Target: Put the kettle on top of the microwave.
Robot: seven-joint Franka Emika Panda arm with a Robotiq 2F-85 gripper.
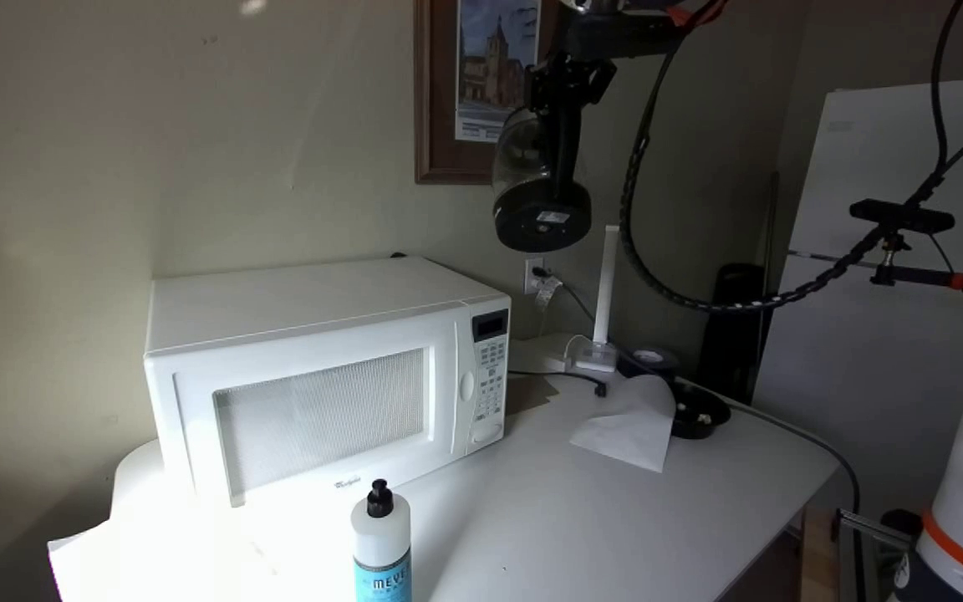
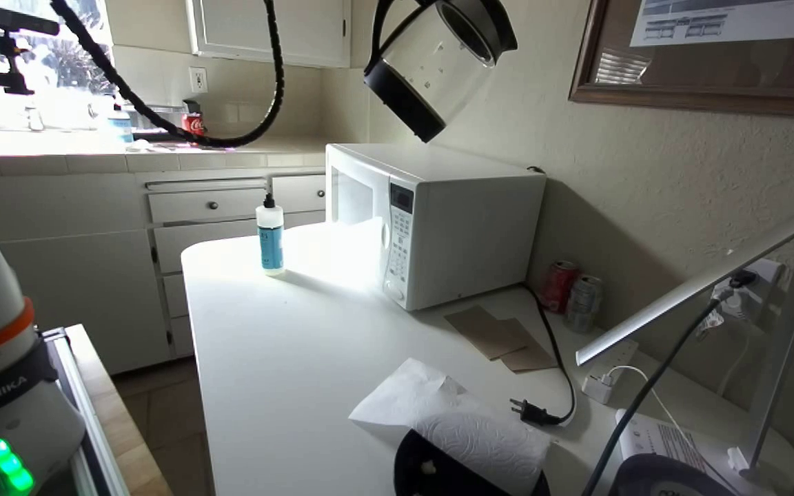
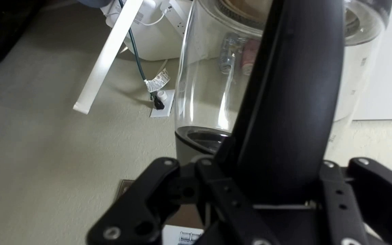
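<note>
Kettle (image 3: pixel 208 88) comes nearest in the wrist view, toward two o'clock, its clear glass body behind a thick black handle (image 3: pixel 294 102). The claw (image 3: pixel 272 170) is drawn in on that handle, its jaws parted only by the handle's thickness, and bears the kettle in the air. In both exterior views the kettle hangs higher than the white microwave (image 2: pixel 473 234) and apart from it; in an exterior view it is at twelve o'clock from the microwave, tilted, with its black base (image 2: pixel 404 100) facing half past seven. Counted round the microwave on that same clock, white paper (image 2: pixel 459 420) lies nearest on the white bench (image 2: pixel 287 372) at six, over part of a black dish (image 2: pixel 414 451). A black plug (image 2: pixel 533 415) and pieces of brown cardboard (image 2: pixel 480 331) lie at five. A red can (image 2: pixel 560 286) and a silver can (image 2: pixel 584 303) stand just beside each other at four. At two o'clock a framed picture (image 2: pixel 700 79) hangs on the wall (image 2: pixel 631 158). Farther off, a black-capped bottle (image 2: pixel 271 238) stands upright at nine o'clock, and beyond it, also toward nine, are white cabinets (image 2: pixel 80 200).
</note>
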